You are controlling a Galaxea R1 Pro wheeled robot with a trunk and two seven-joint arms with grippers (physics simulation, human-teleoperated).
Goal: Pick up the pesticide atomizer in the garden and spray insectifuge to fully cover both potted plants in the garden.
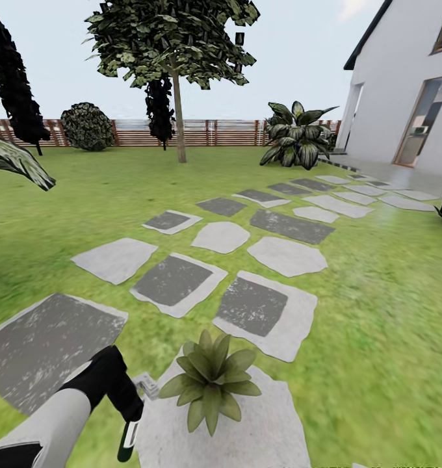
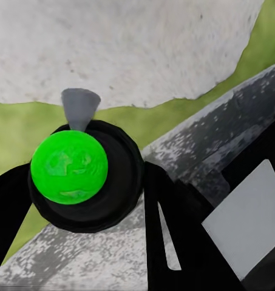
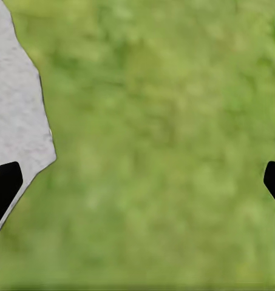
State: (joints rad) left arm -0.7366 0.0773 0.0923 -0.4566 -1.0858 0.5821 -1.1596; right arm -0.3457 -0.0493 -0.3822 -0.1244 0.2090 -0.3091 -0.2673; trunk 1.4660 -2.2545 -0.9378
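Green lawn (image 1: 383, 312) is stretching away to a slatted wooden fence (image 1: 208, 132), crossed by grey stepping stones (image 1: 266, 312). On the nearest pale stone (image 1: 273, 429) one potted plant (image 1: 211, 380) is sitting, its pointed leaves spreading low. Just beside that plant, the left gripper (image 2: 82, 200) is clamping the pesticide atomizer (image 2: 69, 167), black fingers (image 2: 173, 230) pressing both sides of the dark bottle, whose grey nozzle is aiming at the pale stone. Away from the plant, the right gripper (image 3: 137, 182) is hanging spread wide over grass, holding nothing.
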